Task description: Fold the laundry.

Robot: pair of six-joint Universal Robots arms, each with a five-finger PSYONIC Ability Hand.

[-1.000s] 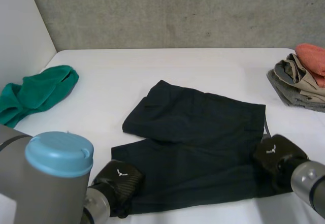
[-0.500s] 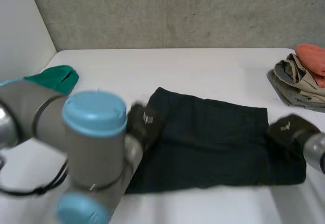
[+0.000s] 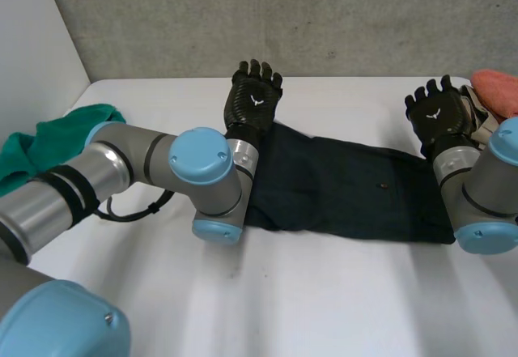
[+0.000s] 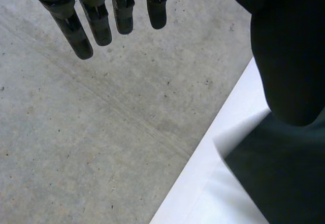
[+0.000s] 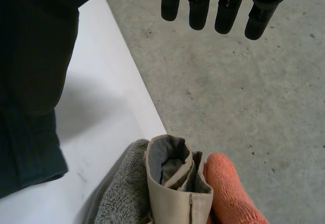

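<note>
The dark garment (image 3: 348, 199) lies folded in a long band on the desk (image 3: 283, 300), towards its far edge; the left hand (image 3: 253, 98) is raised over the band's left end, fingers (image 4: 101, 23) straight and spread, holding nothing; the right hand (image 3: 437, 114) over its right end, likewise spread and empty, beside the clothes pile (image 5: 172, 183) at the far right corner.

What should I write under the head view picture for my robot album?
Left hand and right hand, both open, at the far edge of a dark cloth on the white table.
</note>
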